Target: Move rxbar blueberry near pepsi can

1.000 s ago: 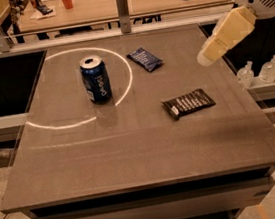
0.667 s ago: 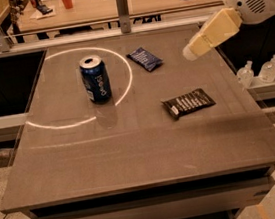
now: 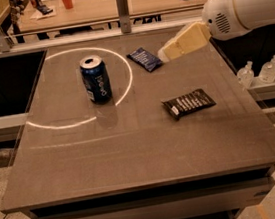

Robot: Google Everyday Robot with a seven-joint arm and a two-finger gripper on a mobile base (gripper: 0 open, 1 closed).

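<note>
The pepsi can [image 3: 96, 79] stands upright at the back left of the dark table [image 3: 133, 152], blue with a silver top. The rxbar blueberry [image 3: 144, 59] lies flat to the right of the can, a small dark-blue wrapper with pale print, about a can's height away from it. My gripper [image 3: 166, 53], cream-coloured on a white arm [image 3: 244, 4], reaches in from the upper right. Its tip hangs just right of the bar, well above the table, and holds nothing that I can see.
A longer black wrapper with white print [image 3: 188, 103] lies right of centre. A bright ring of light [image 3: 124, 83] circles the can. Two small clear bottles [image 3: 246, 73] stand on a ledge off the table's right edge. A railing and another table run along the back.
My gripper has swung left and slightly down from beyond the table's right edge to just beside the blue bar. The can and both wrappers have not moved.
</note>
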